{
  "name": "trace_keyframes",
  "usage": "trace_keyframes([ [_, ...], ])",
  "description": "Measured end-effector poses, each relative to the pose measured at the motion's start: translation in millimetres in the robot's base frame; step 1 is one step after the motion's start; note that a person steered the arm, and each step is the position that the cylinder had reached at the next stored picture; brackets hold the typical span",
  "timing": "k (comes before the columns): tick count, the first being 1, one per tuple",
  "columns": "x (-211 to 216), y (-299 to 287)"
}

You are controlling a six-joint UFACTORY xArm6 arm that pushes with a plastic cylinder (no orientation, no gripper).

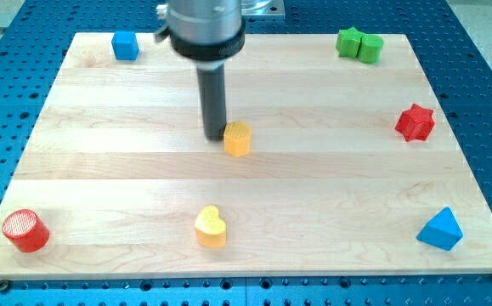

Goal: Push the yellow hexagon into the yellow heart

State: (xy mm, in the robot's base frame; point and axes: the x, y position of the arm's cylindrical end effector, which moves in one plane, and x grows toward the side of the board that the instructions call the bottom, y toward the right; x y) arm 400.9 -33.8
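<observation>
The yellow hexagon [238,138] lies near the middle of the wooden board. The yellow heart [211,226] lies below it, a little to the view's left, near the board's bottom edge; the two are well apart. My tip [215,136] is at the lower end of the dark rod, right next to the hexagon's left side, touching it or nearly so.
A blue cube [125,44] sits at the top left. Two green blocks [359,43] sit at the top right. A red star [415,122] is at the right edge, a blue triangle [441,229] at the bottom right, a red cylinder [25,229] at the bottom left.
</observation>
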Motion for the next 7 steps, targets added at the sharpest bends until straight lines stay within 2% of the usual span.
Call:
trace_keyframes([
  [1,3,2],
  [2,68,1],
  [3,29,11],
  [4,35,37],
  [5,83,39],
  [6,104,39],
  [7,112,86],
])
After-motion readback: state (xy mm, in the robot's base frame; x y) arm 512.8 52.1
